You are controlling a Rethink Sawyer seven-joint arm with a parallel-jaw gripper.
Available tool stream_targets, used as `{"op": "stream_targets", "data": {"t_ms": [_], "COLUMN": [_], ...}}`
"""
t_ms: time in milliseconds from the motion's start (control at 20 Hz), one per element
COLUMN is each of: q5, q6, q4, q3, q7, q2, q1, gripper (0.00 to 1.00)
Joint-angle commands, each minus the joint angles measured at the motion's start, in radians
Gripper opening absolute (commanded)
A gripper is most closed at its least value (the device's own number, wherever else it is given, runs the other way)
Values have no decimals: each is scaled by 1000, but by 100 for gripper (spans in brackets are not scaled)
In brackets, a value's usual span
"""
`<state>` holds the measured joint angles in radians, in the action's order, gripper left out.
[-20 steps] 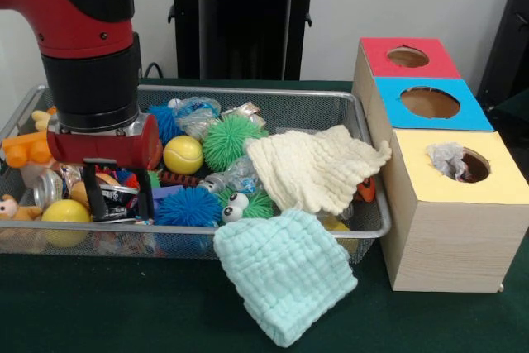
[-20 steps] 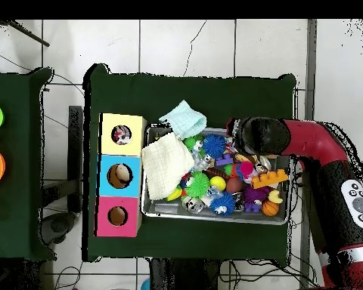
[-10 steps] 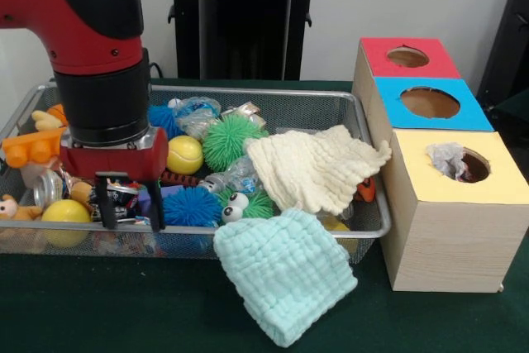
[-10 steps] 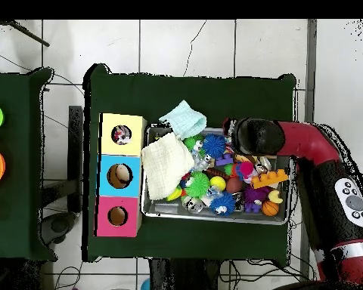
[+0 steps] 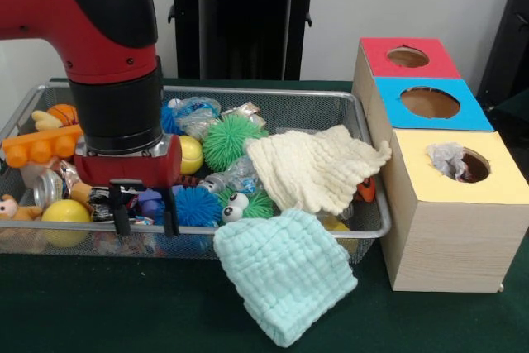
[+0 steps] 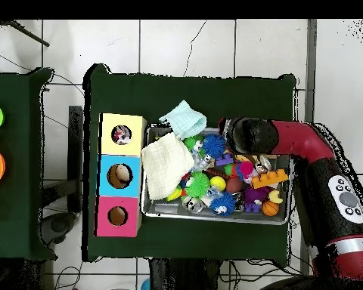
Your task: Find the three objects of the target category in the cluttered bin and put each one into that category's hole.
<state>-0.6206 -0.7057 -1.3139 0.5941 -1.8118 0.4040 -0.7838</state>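
The gripper (image 5: 145, 219) has slid rightward along the lower edge of the wire bin (image 5: 364, 173) over the last second. Its fingers (image 5: 122, 217) hang apart and hold nothing, low over a blue spiky ball (image 5: 196, 205) and purple toy, left of centre. One crumpled wrapper already sits in the yellow box hole (image 5: 459, 162) at right. It is probably lining up for another pick.

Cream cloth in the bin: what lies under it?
The cream cloth covers the bin's end by the boxes. Showing at its edges: a green spiky ball, toy eyes and an orange bit. Whatever lies beneath its middle is hidden.
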Motion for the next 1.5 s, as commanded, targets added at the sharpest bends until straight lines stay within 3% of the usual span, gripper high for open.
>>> {"op": "stream_targets", "data": {"t_ms": [50, 300, 700, 1200, 1500], "q5": [-62, -33, -54, -96, -78], "q6": [-4, -35, 3, 43, 24], "q4": [-13, -82, -124, -145, -179], "q3": [2, 15, 19, -7, -12], "q7": [217, 230, 245, 203, 181], "q2": [22, 97, 95, 104, 144], "q1": [-15, -39, -70, -55, -53], "gripper": [100, 100, 100, 100, 100]}}
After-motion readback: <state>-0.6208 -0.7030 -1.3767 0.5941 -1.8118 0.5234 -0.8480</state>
